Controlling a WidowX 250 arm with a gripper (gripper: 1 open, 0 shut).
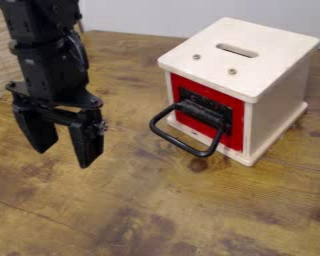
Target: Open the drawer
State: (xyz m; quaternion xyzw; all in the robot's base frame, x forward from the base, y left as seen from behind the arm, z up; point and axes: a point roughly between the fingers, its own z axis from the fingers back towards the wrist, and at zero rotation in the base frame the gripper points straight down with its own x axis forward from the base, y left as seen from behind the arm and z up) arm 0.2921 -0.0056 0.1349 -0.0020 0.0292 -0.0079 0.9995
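Jaws (65, 140) come first, at the nine o'clock side of the view: mine, black, pointing down, the two fingers spread with a clear gap between them and nothing held. They hang over bare wood, tips close to the tabletop (136, 215), though I cannot tell whether they touch it. I judge I am held low like this because the thing I must catch sits low too; an approach at handle height saves a descent later.

Moving toward three o'clock, the black loop handle (187, 130) is next. It juts out from the drawer front and droops toward the tabletop, its rounded end nearest me, near my jaws but apart from them. Hanging that way, it offers a bar I could close on from the side or from above.

Behind it is the drawer (207, 108), red-fronted with a dark recess at the centre, set in the face of the cream wooden box (263, 75) that stands at about two o'clock. The front looks flush with the box, so I take the drawer as still shut and the task as not begun. The box's face is angled toward seven o'clock, so the pull would run that way, across my present spot.

The box has a slot in its top panel (236, 48); that plays no part. One risk: the box may slide rather than the drawer yield.
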